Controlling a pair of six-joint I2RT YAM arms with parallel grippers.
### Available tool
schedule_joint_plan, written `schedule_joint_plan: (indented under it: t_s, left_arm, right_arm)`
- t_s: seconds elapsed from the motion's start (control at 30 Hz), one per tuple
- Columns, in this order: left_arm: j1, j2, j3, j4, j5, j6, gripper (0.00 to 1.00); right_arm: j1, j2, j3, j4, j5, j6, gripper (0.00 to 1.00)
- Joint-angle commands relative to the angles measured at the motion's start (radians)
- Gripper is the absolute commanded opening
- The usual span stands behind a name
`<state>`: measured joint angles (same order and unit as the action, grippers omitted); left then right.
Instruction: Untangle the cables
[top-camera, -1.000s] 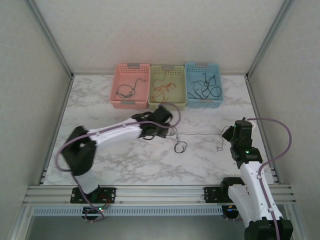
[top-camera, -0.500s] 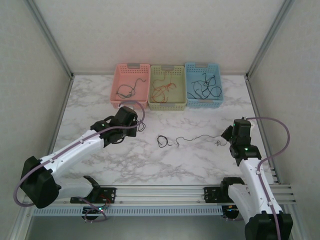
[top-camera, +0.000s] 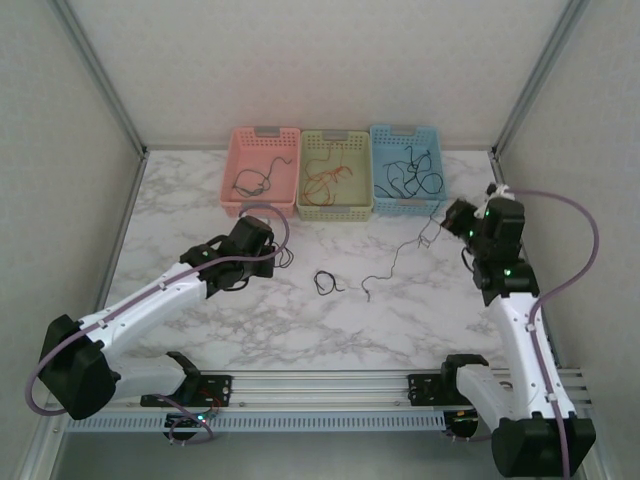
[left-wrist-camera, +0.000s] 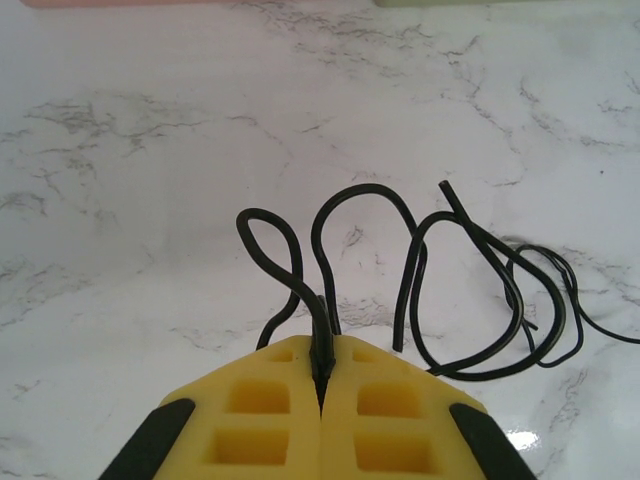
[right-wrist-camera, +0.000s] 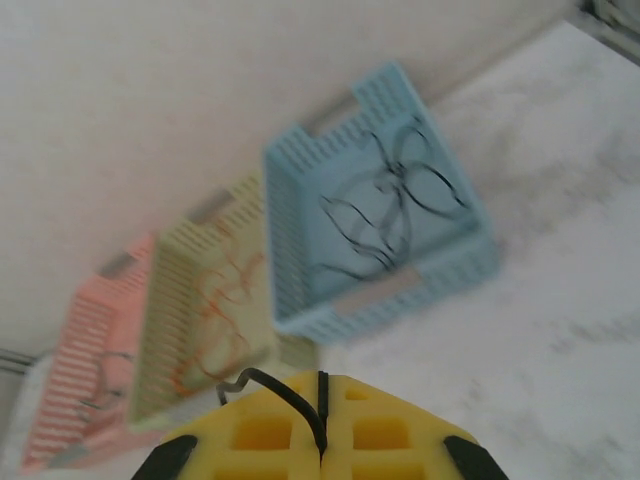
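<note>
Marble table (top-camera: 250, 330); thin black cables (left-wrist-camera: 365, 188) looped, kinked

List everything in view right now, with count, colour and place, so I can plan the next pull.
pink basket: one, far edge, leftmost of the row
yellow-green basket: one, middle of the row
blue basket: one, rightmost of the row
dark cable: one, in the pink basket
red-orange cable: one bundle, in the yellow-green basket
black cables: a tangle, count unclear, in the blue basket
small coil: one, black, on the table, mid-table
looped cable: one, black, loops lying on the marble
thin cable: one, dark, trailing down to the table
table: one, white marble
left gripper: shut on the looped cable
right gripper: shut on the thin cable, raised near the blue basket
</note>
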<state>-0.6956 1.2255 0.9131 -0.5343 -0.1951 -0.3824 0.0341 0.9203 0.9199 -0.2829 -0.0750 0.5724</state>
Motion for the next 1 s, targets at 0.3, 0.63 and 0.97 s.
schedule_joint_plan:
  t_s: [0.3, 0.63, 0.97]
  left_arm:
    - [0.007, -0.023, -0.035, 0.041, 0.049, -0.006, 0.0]
    - [0.007, -0.024, -0.043, 0.054, 0.068, -0.009, 0.0]
    - [0.007, -0.018, -0.049, 0.058, 0.09, 0.0, 0.0]
  right_arm:
    - [0.01, 0.337, 0.445, 0.186, 0.055, 0.089, 0.0]
    - [0.052, 0.557, 0.673, 0.323, 0.116, 0.104, 0.0]
    - [0.127, 0.786, 0.972, 0.208, 0.318, 0.009, 0.0]
